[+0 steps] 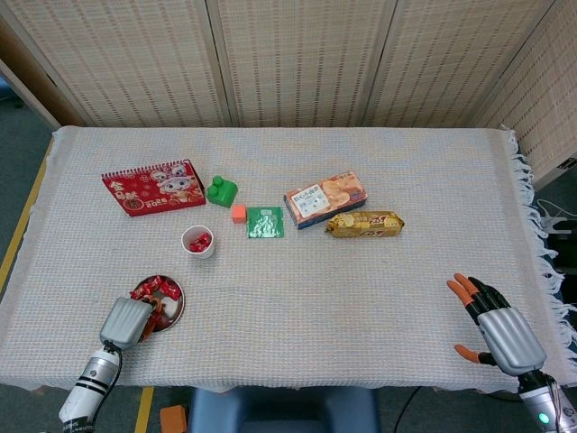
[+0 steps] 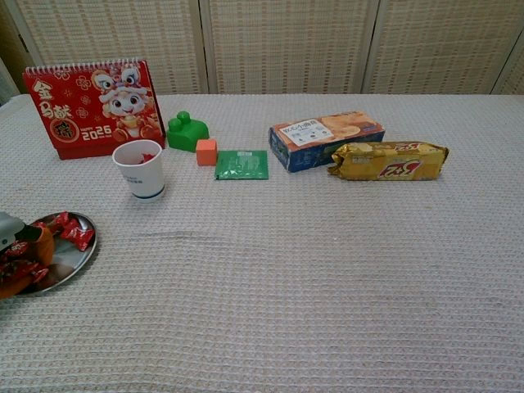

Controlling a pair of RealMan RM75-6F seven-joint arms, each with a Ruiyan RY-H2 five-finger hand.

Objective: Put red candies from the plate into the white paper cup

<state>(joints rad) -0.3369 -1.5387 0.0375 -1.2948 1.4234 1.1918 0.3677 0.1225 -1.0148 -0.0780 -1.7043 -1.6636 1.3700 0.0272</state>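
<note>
A small metal plate with several red candies sits near the table's front left corner. My left hand lies on the plate's near side, fingers curled into the pile with red wrappers between them; it appears to grip a red candy. The white paper cup stands upright beyond the plate, with red candies inside. My right hand hovers open at the front right, holding nothing; the chest view does not show it.
Behind the cup stand a red calendar, a green block, a small orange cube and a green packet. A biscuit box and a golden snack pack lie mid-table.
</note>
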